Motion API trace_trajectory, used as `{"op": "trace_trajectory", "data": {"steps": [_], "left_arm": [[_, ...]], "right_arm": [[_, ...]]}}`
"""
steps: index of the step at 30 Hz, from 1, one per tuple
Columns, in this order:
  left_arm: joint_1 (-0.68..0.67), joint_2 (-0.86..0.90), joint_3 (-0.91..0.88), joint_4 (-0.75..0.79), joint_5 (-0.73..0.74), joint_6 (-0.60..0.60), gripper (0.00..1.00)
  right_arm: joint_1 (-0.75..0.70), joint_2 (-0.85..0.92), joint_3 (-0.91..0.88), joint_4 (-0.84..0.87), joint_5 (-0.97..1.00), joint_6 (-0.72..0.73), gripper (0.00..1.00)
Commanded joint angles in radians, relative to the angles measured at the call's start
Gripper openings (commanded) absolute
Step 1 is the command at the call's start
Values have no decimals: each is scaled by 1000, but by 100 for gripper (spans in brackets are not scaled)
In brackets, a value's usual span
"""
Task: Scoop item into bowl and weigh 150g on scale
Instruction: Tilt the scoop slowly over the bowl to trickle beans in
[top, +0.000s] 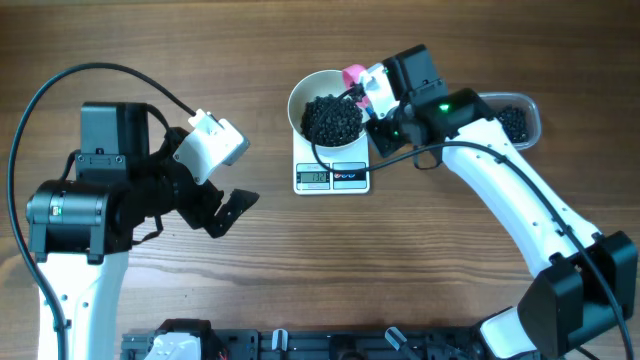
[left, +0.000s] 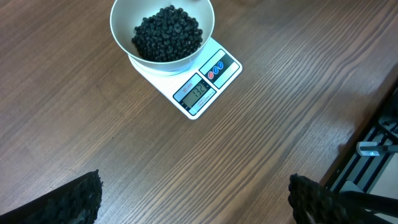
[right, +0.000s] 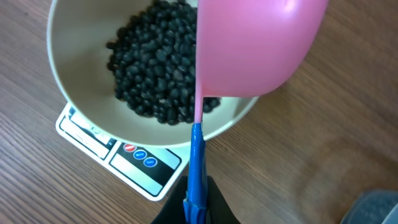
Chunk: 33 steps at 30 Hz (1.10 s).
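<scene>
The white bowl (top: 325, 113) sits on the white scale (top: 332, 176), and a heap of black beads (top: 332, 119) fills it. My right gripper (top: 378, 108) is shut on the blue handle (right: 196, 168) of a pink scoop (right: 249, 46), which is tipped on its side over the bowl's (right: 68, 93) right rim with the beads (right: 155, 68) below it. The scale's display (left: 196, 92) is lit. My left gripper (top: 228, 212) stands open over bare table to the left of the scale (left: 205, 81); its fingertips (left: 78, 199) hold nothing.
A clear plastic tub (top: 515, 120) with more black beads stands at the right, behind my right arm. A black rail (top: 330, 345) runs along the table's front edge.
</scene>
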Motion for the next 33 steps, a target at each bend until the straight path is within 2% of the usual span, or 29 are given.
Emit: {"op": "trace_trajectory", "data": {"steps": [1,9,12,15,27,30,33], "left_arm": [[6,4,19,-1,8,12,100],[6,4,19,-1,8,12,100],[6,4,19,-1,8,12,100],[6,4,19,-1,8,12,100],[6,4,19,-1,8,12,100],[6,4,19,-1,8,12,100],[6,4,19,-1,8,12,100]], "right_arm": [[16,-20,17,14,-31,-3,4],[23,-20,17,22,28,-2,4],[25,-20,17,19,-28,20,4],[24,-20,17,19,28,12,4],[24,-20,16,25,27,63,4],[26,-20,16,8,50,23,4],[26,-20,16,25,43,59,4]]}}
